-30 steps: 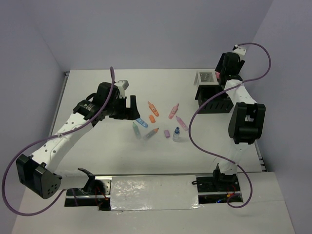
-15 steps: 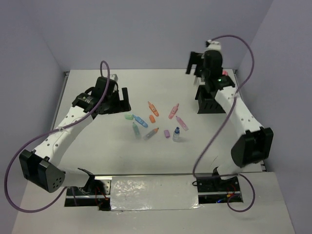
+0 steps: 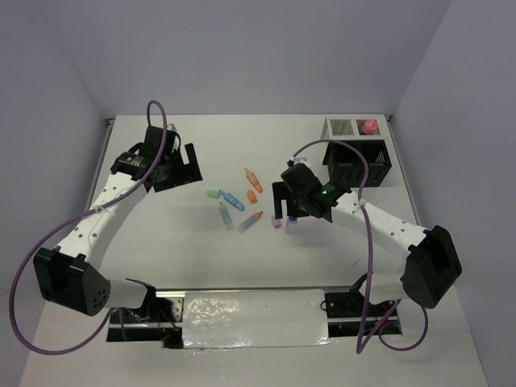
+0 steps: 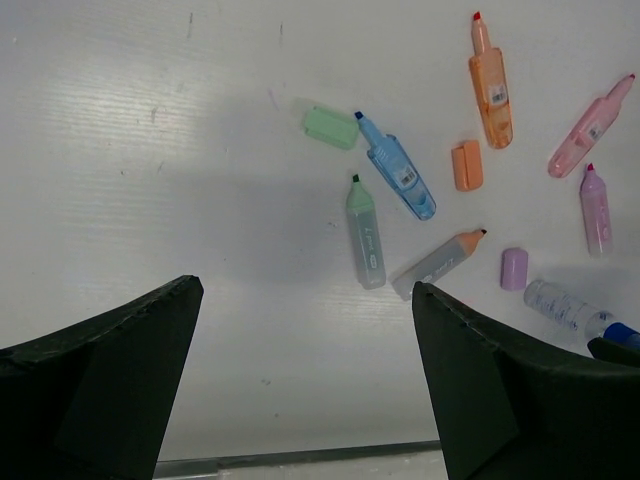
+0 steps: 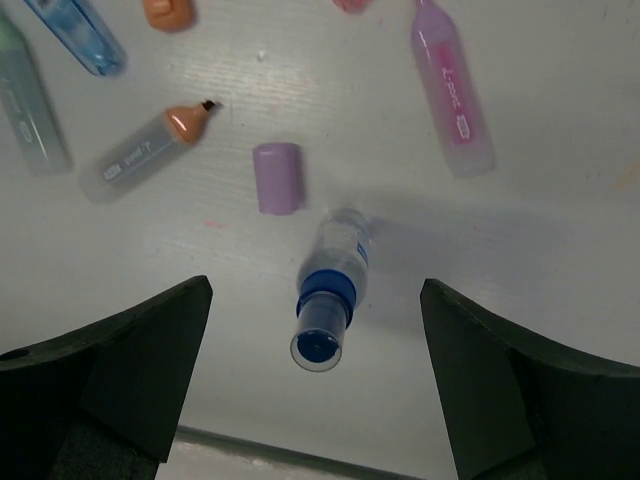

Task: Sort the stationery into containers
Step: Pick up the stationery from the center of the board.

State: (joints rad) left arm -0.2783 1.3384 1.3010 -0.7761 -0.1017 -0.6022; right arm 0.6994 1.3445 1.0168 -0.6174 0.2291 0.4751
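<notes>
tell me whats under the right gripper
The blue-capped bottle stands on the table below the open right gripper, between its fingers but untouched, with a purple cap lying beside it. The bottle's base is covered by the bottle itself.

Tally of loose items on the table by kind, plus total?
Markers: 6
Loose caps: 3
Bottle: 1
Total: 10
Not counted: one pink item already in the white tray.
</notes>
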